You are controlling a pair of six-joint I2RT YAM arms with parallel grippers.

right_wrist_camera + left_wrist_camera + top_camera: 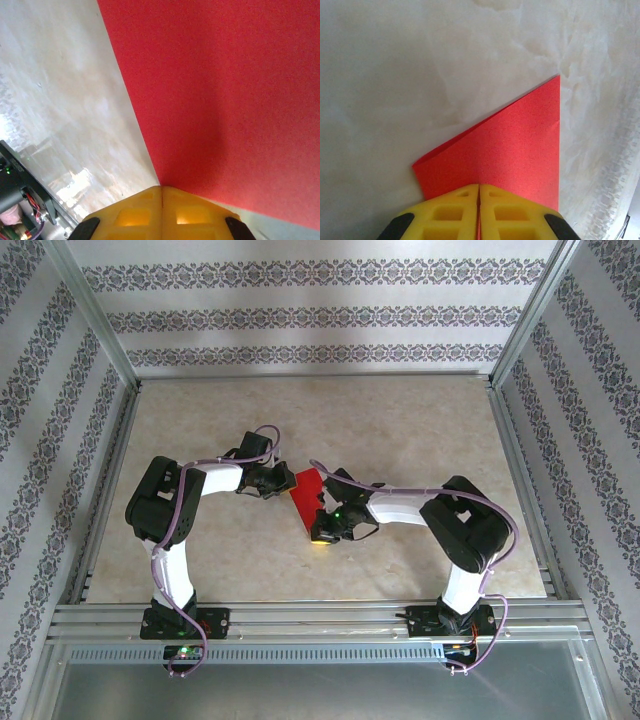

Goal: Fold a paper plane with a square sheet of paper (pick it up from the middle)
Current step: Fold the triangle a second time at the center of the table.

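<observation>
The sheet of paper (304, 498) is bright red and held off the beige table mid-scene, between both arms. In the left wrist view the paper (515, 150) is a folded, doubled shape with a pointed upper corner, and a sliver of it runs between the yellow pads. My left gripper (284, 483) (479, 195) is shut on its near edge. In the right wrist view the paper (225, 95) spreads wide, one corner running into the closed yellow pads. My right gripper (322, 531) (161, 195) is shut on that corner.
The beige marbled table (400, 430) is ringed by aluminium rails (320, 620) and patterned walls (320, 320). An arm base with wiring (17, 200) shows at the lower left of the right wrist view.
</observation>
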